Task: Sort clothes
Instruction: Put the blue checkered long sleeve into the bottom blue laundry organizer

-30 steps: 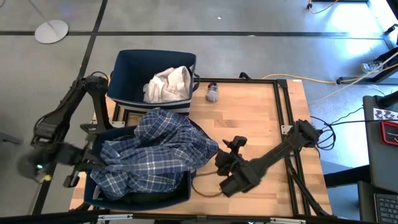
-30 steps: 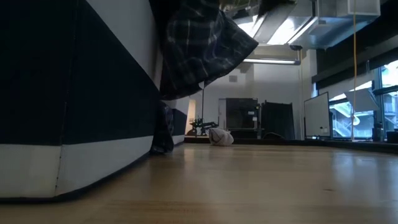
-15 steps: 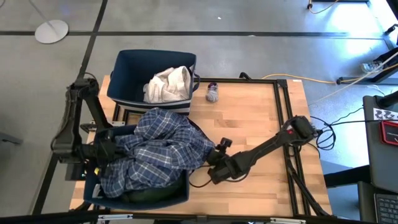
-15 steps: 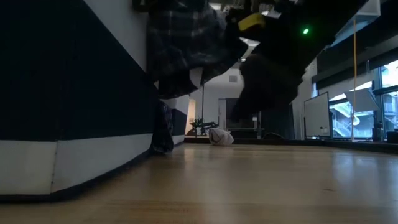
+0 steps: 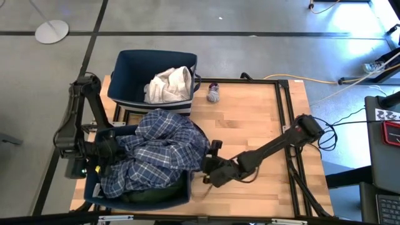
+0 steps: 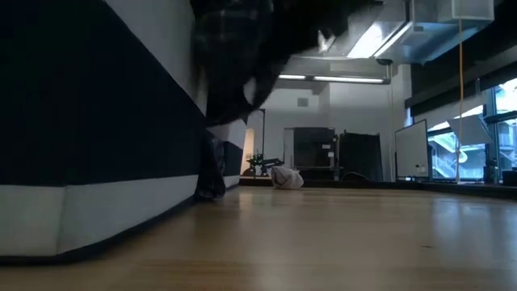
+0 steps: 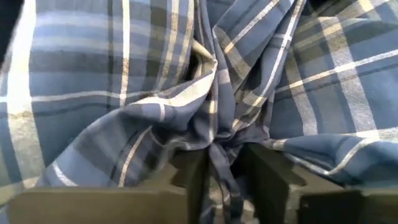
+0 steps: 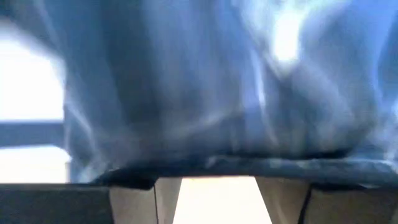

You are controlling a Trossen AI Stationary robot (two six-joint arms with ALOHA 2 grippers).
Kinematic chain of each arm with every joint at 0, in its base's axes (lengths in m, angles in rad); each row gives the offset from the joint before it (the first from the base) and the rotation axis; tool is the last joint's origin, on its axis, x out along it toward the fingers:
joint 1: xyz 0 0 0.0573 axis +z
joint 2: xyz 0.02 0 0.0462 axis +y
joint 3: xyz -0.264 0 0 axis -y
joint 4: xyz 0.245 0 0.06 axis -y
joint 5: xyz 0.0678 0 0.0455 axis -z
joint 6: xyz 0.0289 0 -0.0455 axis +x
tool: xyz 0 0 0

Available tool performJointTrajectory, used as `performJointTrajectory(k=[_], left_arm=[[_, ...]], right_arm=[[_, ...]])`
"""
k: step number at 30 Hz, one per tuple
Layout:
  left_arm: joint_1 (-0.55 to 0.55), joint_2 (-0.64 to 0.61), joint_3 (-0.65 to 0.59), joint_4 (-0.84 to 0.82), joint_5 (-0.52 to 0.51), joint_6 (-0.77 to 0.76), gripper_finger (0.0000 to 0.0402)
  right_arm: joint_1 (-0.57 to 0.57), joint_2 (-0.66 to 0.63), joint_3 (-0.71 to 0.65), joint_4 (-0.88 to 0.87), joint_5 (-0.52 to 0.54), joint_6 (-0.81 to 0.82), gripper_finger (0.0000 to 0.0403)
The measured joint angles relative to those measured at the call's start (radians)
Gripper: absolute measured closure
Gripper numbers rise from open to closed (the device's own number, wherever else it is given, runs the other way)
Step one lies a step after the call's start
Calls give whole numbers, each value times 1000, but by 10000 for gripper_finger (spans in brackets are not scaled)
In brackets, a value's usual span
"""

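Note:
A blue plaid shirt lies heaped over the near navy bin, with a dark green garment under it. Its right edge hangs over the bin's wall. My left gripper is at the shirt's left side, shut on it. My right gripper is low at the shirt's right edge, open, with the blurred cloth right in front of its fingers. A white garment lies in the far navy bin. A small grey-purple sock lies on the table beside that bin. My left gripper pinches a bunched fold of the plaid shirt between its two fingers, several layers gathered together. The fingers point steeply down into the shirt from above. The cloth spreads away from the hold over the bin. My right gripper: I cannot tell whether its open fingers touch the shirt.
The bare wooden tabletop stretches to the right of both bins. A dark frame rail runs along the table's right side. Cables lie on the floor to the far right.
My right gripper has gone toward the table's left edge, up to the plaid shirt's right edge. My left gripper has gone toward the right, in over the near bin, holding the shirt. The shirt has bunched together, and its right edge has drawn back to the left.

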Motion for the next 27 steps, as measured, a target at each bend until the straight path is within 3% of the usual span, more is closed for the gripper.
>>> performJointTrajectory(k=[6, 14, 16, 23, 27], left_arm=[[-2, -61, -1, 47, 36, 60, 257], [-2, -71, 0, 45, 32, 102, 251], [-2, -71, 0, 44, 26, 104, 251], [-2, -72, 1, 41, 22, 109, 251], [-2, -71, 18, 29, 21, 110, 251]], right_arm=[[33, -39, 177, -6, 36, -211, 217], [8, -37, 351, 72, 39, -452, 217], [-12, -37, 366, 145, -34, -478, 217], [-100, 21, 368, 386, -494, -446, 217], [-123, 94, 365, 377, -547, -413, 217]])
